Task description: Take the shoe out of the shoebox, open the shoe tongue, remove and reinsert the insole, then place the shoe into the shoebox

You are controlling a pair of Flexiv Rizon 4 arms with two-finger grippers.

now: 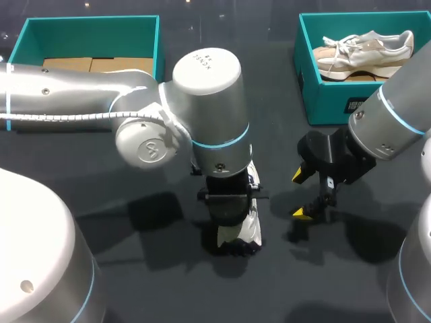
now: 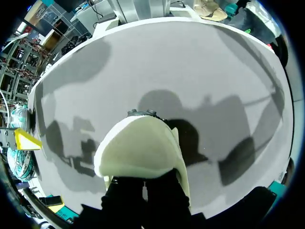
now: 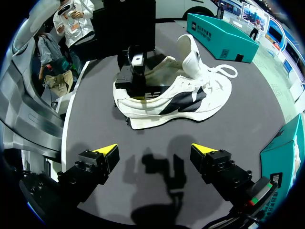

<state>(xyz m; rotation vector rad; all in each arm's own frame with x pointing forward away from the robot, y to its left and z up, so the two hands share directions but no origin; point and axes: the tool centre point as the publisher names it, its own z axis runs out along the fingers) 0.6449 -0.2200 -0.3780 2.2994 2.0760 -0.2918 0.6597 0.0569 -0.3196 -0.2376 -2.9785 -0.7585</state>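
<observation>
The shoe [image 1: 252, 227] [image 3: 181, 98], white with dark side marks, stands on its sole on the dark table [image 1: 135, 282] [image 2: 190, 71], near the middle and outside both boxes. Its toe points far and its heel near. In the right wrist view its tongue [image 3: 189, 52] stands pulled up and its laces [image 3: 224, 71] hang loose by the toe end.

The left gripper [image 1: 229, 202] [image 3: 136, 78] points down onto the heel end of the shoe, at the collar. Whether it is clamped on anything I cannot tell. In the left wrist view a pale cream rounded surface [image 2: 140, 148] fills the space right ahead of that gripper; I cannot tell whether it is the insole or the shoe's heel.

The right gripper [image 1: 301, 194] [image 3: 155, 150] hangs just right of the shoe, apart from it. Its 2 yellow-tipped fingers stand wide apart with only bare table between them.

At the far left the left shoebox [image 1: 158, 47] holds brown cardboard [image 1: 94, 65]. At the far right the right shoebox [image 1: 330, 101] holds a second shoe [image 1: 363, 50], pale beige and white, lying with its laces up.
</observation>
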